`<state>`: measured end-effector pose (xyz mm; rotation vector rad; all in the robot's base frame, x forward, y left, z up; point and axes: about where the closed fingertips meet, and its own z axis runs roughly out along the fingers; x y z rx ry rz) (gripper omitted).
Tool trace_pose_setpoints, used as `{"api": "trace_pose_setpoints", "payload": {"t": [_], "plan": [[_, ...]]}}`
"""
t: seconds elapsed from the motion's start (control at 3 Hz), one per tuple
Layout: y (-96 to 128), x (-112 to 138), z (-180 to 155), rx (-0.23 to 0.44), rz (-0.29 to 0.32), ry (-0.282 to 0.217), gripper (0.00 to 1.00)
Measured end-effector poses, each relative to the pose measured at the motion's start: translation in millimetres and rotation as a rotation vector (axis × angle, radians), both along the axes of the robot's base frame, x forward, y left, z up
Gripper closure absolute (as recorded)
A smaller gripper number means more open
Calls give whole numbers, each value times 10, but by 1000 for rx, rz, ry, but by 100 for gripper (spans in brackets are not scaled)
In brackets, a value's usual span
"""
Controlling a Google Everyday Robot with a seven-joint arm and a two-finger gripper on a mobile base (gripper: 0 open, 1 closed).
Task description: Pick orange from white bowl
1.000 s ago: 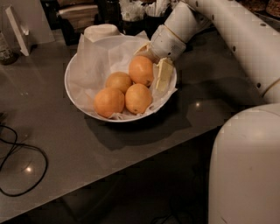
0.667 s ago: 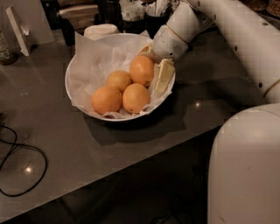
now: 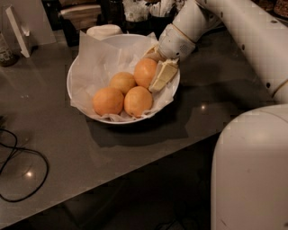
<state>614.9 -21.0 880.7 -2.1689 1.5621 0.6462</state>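
The white bowl (image 3: 76, 67), lined with crinkled white paper, sits on the grey table and holds four oranges. The orange (image 3: 145, 72) at the bowl's back right is the largest. My gripper (image 3: 154, 72) reaches down from the upper right and straddles it. One cream finger (image 3: 163, 75) is at its right side, and the other finger (image 3: 153, 56) lies behind it. The gripper is closing on this orange, which still rests among the others. Three smaller oranges lie at the front left (image 3: 108, 101), the front (image 3: 138, 101) and the middle (image 3: 123, 81).
A cream domed dish (image 3: 104, 30) stands just behind the bowl. Dark containers (image 3: 135, 11) line the back. A white card (image 3: 15, 27) stands at the far left. A black cable (image 3: 20, 173) loops on the table's front left. The robot's white body (image 3: 252, 170) fills the lower right.
The front finger has moved in against the orange's right side. The bowl and the oranges sit slightly higher in view.
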Motion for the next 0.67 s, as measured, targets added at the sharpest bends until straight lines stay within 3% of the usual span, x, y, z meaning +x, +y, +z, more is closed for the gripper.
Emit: {"api": "trace_pose_setpoints", "payload": {"t": [0.33, 0.67], "plan": [[13, 12, 17, 0, 0, 0, 48], [16, 15, 19, 0, -1, 0, 67]]}}
